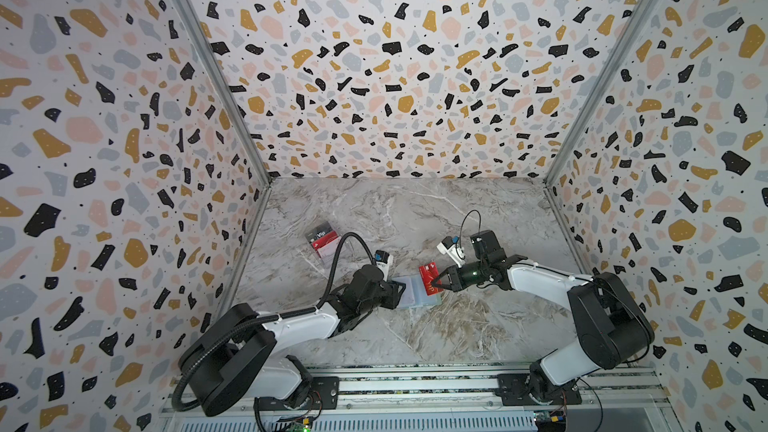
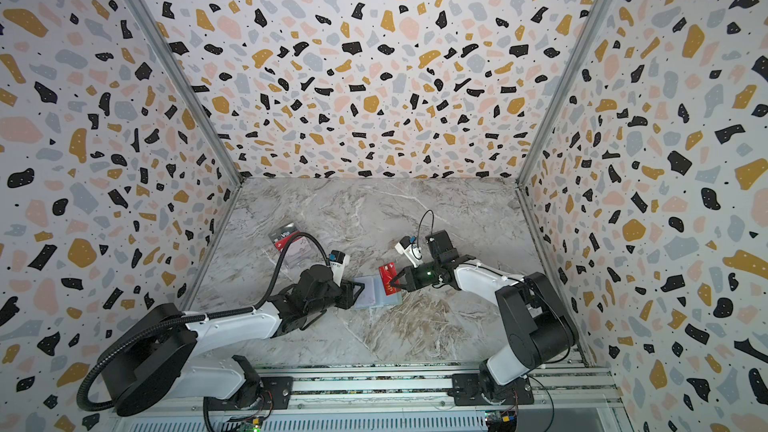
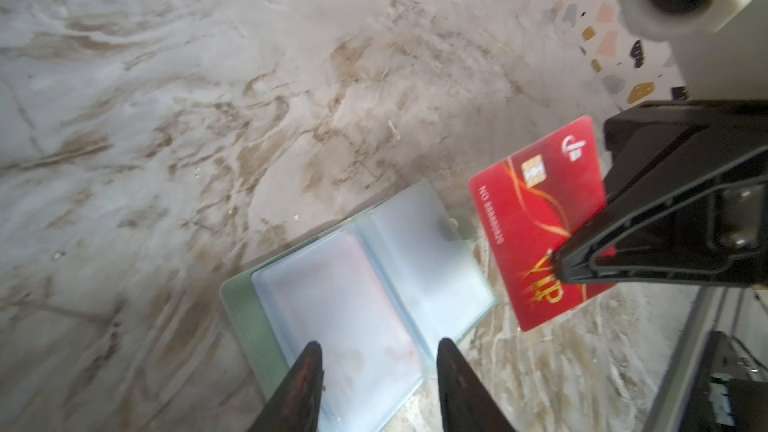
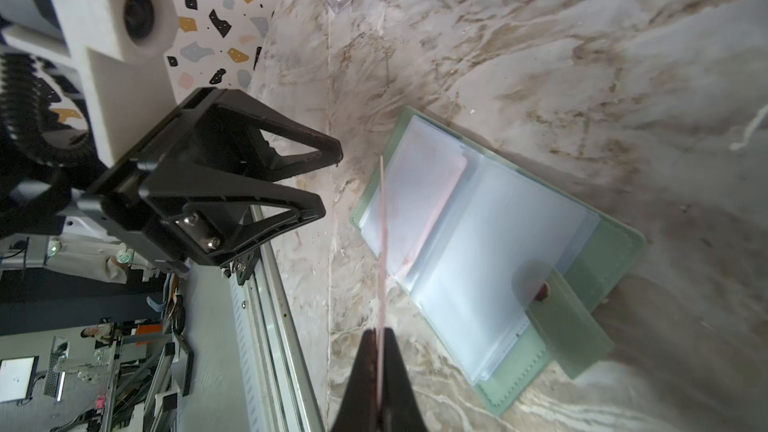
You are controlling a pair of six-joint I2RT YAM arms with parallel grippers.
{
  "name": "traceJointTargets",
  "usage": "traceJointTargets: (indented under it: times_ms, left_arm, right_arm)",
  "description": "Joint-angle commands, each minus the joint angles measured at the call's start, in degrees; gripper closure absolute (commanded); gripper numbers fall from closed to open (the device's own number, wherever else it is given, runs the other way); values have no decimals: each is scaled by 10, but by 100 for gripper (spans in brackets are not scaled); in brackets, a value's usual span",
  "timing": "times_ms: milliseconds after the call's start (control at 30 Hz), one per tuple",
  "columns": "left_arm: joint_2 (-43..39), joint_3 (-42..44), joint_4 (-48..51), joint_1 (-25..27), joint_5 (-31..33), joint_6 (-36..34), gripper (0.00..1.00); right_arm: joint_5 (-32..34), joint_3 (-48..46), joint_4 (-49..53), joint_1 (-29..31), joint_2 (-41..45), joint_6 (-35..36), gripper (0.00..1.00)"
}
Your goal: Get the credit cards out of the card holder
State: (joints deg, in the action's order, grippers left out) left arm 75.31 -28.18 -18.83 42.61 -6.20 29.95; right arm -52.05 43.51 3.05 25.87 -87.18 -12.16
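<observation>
Right arm (image 1: 540,280) low, jaws tight on red card (image 3: 536,222); left arm (image 1: 299,322) low, jaws apart.

Layout in both top views. The card holder (image 1: 417,293) (image 2: 375,292) lies open on the worktop (image 1: 415,209), near its middle, between the two arms. The left end effector (image 1: 401,293) sits at the holder's left edge, its fingertips (image 3: 309,363) spread over the nearest sleeve. The right end effector (image 1: 434,284) sits at the holder's right edge and pinches one credit card (image 1: 428,277) (image 3: 536,222) above that side. Behind and to the left, well apart, a box (image 1: 330,252) contains further cards (image 1: 319,237).
</observation>
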Motion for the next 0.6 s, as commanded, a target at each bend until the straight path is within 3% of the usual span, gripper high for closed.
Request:
traceJointTargets:
  times_ms: [0, 233, 567]
  left_arm:
    - [-28, -24, 31, -16, -61, -30, 44]
    - [-80, -63, 82, -45, -161, -56, 34]
    - [-107, -67, 11, -64, -277, -37, 41]
  right_arm:
    - [-49, 12, 12, -2, 32, 35, 100]
    - [-123, 8, -7, -1, 56, 56, 100]
    - [-183, 24, -13, 0, 60, 67, 100]
